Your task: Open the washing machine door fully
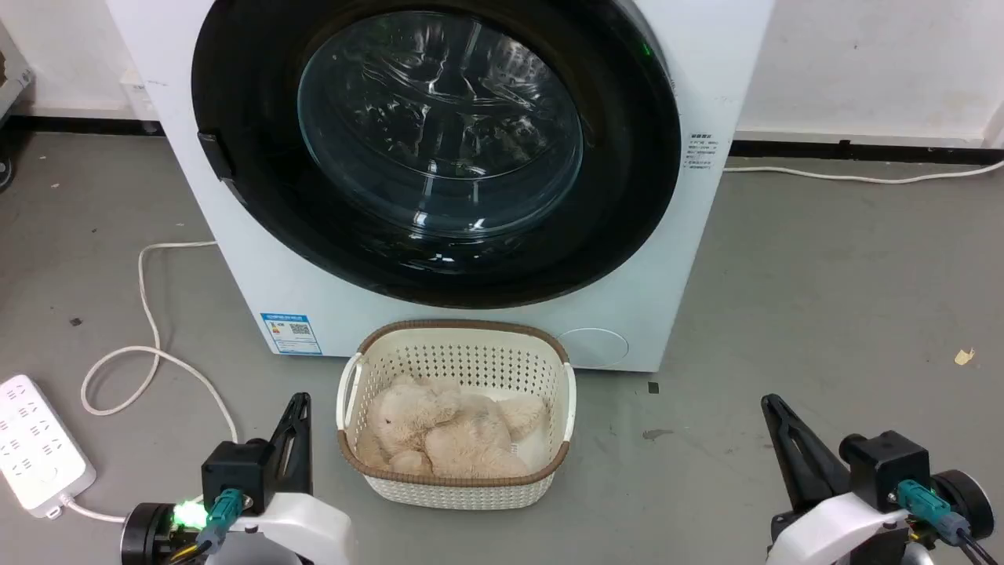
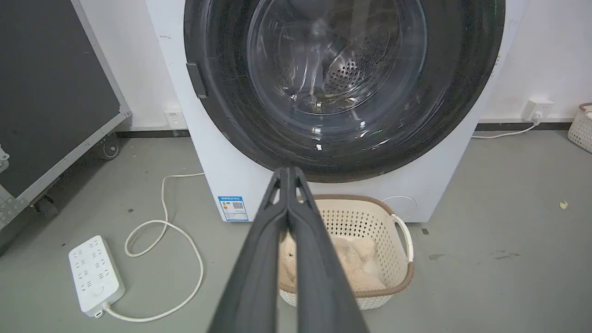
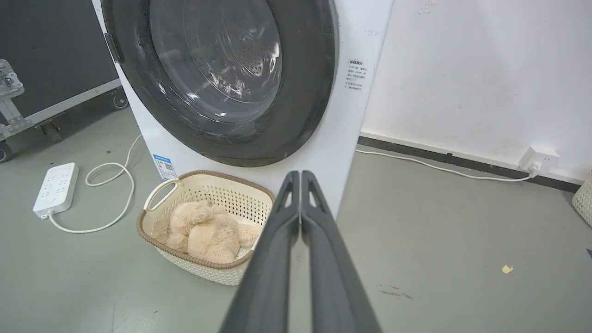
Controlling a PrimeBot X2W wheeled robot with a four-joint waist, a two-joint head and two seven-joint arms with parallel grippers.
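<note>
The left gripper (image 2: 287,172) hangs low over the floor (image 1: 823,314), its two dark fingers pressed together on nothing. The right gripper (image 3: 300,174) is likewise closed and empty. Between them stands a cream laundry basket (image 1: 459,359) holding a beige plush toy (image 1: 451,431). Just behind the basket, the washing machine door (image 1: 436,141) lies shut against the white washing machine (image 1: 706,235), well apart from both grippers. A white power strip (image 1: 35,443) lies near the floor's left edge.
</note>
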